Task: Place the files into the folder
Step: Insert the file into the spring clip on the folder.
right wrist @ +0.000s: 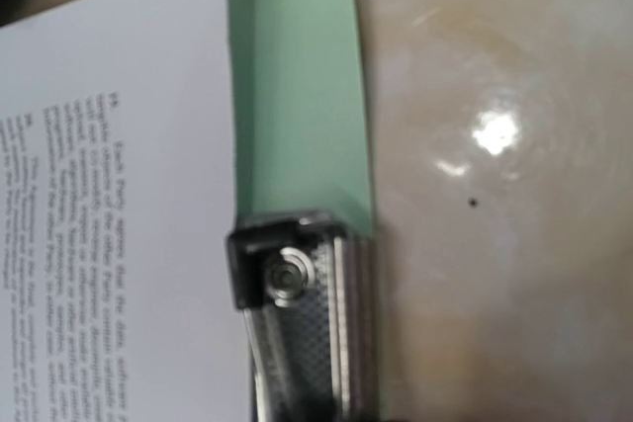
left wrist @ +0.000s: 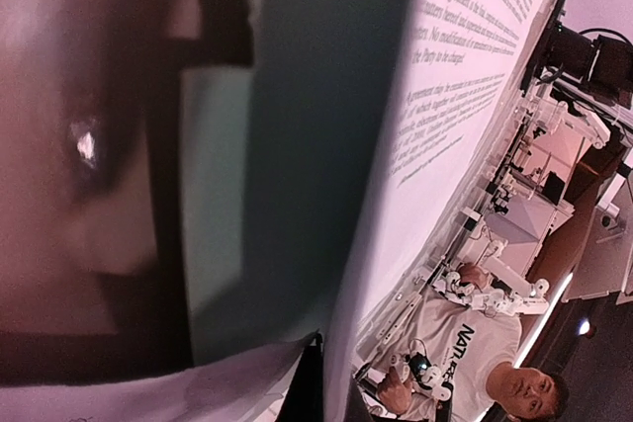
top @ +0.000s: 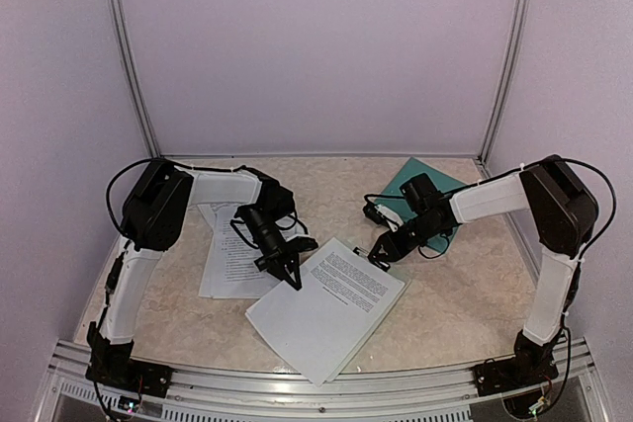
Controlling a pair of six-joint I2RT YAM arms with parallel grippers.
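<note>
The files lie in two lots on the counter (top: pixel 465 294): one printed stack (top: pixel 326 318) front and centre, more sheets (top: pixel 229 259) under the left arm. The folder (top: pixel 427 177) lies closed at the back right, partly beneath the right arm. The left claw (top: pixel 295 282), pressed together, points down at the central stack's upper-left edge. The right claw (top: pixel 380 252) hangs at that stack's far corner; I cannot tell its state. The right wrist view shows a mint clipboard (right wrist: pixel 297 96) with a silver clip (right wrist: pixel 302 333) under a sheet.
</note>
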